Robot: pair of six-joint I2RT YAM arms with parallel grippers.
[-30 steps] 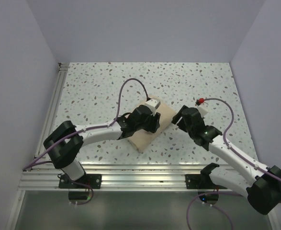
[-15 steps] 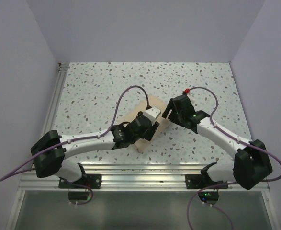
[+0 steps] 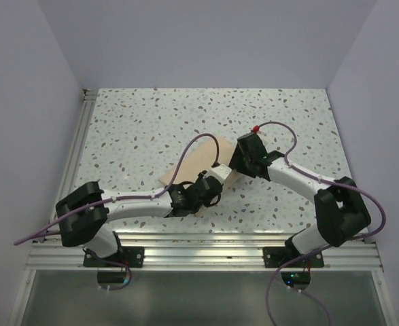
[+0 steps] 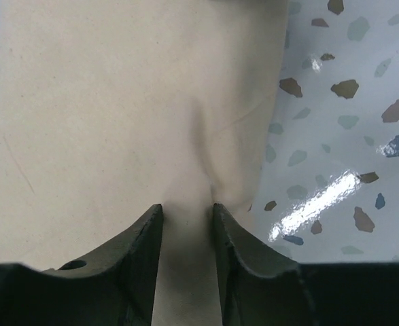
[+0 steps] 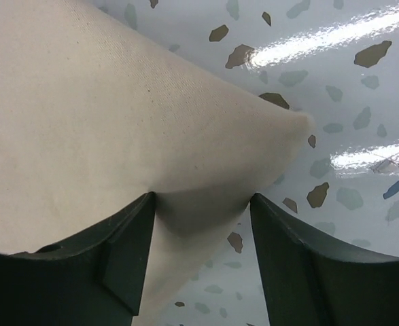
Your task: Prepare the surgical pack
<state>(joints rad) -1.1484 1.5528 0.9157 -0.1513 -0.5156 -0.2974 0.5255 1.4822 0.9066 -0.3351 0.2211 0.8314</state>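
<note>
The surgical pack shows only as a tan cloth bundle (image 3: 198, 160) lying slantwise on the speckled table (image 3: 287, 115); what it holds is hidden. My left gripper (image 3: 209, 189) bears on its near end. In the left wrist view the left gripper (image 4: 185, 214) has its jaws partly apart, the tan cloth (image 4: 131, 102) spans the gap, and a crease runs up from the right fingertip. My right gripper (image 3: 238, 161) is at the bundle's right end. Its wrist view shows the right gripper (image 5: 202, 197) open wide over a cloth corner (image 5: 185, 136), with bare table beside the right finger.
Lilac walls close the table on the left, back and right. An aluminium rail (image 3: 199, 248) runs along the near edge by the arm bases. Purple cables (image 3: 185, 153) loop above both arms. Speckled tabletop lies behind and to both sides of the bundle.
Both arms shifted a little to the left. The left gripper drew back toward the near edge, the right one moved left to the bundle's right end. The bundle now reaches further left.
</note>
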